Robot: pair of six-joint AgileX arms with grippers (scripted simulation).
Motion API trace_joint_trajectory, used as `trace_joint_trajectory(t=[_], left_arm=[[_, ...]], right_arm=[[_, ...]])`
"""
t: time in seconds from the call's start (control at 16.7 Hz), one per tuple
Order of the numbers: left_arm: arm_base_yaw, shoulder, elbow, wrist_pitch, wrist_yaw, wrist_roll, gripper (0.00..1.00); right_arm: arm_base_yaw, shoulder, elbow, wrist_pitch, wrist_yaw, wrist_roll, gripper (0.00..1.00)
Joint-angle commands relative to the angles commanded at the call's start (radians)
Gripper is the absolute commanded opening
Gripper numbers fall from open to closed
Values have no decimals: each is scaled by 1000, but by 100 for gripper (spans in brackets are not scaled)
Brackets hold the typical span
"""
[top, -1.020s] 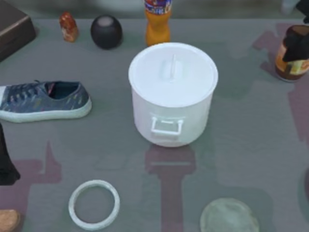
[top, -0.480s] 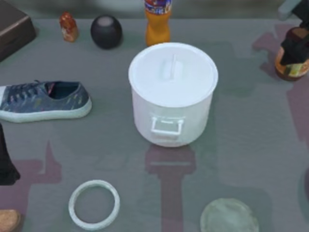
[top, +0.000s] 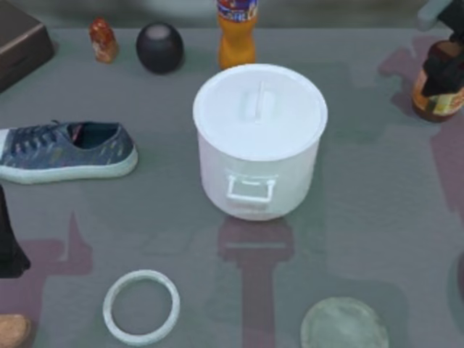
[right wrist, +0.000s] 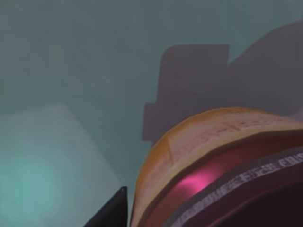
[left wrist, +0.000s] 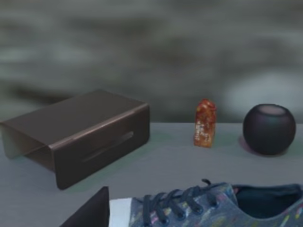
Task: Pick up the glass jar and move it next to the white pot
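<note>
At the counter's (top: 377, 196) left edge, the left arm's black tool (top: 10, 250) is sitting parked below the toe of a blue canvas sneaker with a white sole (top: 69, 151); whether its fingers are apart or together cannot be told. Along the far side, going rightward, a dark brown box (top: 22, 42) is lying in the corner, then a small red-orange carved stone (top: 104, 39), a black matte ball (top: 159, 47) and a tall orange bottle with a blue-red label (top: 237, 30) are standing in a row. The large white cylindrical pot with a flat lid (top: 259, 138) is sitting mid-counter, its rectangular side handle facing the near edge. Nearer the viewer, a thin white ring (top: 141, 307) and a pale green disc (top: 344, 324) are lying flat. At the far right edge, well apart from the pot, the small squat glass jar with dark contents and a yellow-orange label (top: 437, 99) is standing under the right arm's black tool (top: 444, 69), which is covering its top; the pictures do not show whether that tool is clamped on the jar. In the right wrist view the jar is filling the lower right of the frame beside one dark fingertip (right wrist: 111, 213).
</note>
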State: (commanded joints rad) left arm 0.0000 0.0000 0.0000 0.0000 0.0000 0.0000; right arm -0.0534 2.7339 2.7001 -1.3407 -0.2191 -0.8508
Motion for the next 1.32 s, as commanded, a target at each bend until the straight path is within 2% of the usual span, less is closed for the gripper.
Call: trace_joint_trajectory(t=[0.18,0.24,0.84,1.32], left_arm=[[0,0,0,0,0,0,100],[0,0,0,0,0,0,100],[0,0,0,0,0,0,100],[0,0,0,0,0,0,100]], right_arm=[[0,0,0,0,0,0,2],[0,0,0,0,0,0,0],[-4,-11,-14,0,0,2,0],[2,-318,-363,40,-6,-6,0]])
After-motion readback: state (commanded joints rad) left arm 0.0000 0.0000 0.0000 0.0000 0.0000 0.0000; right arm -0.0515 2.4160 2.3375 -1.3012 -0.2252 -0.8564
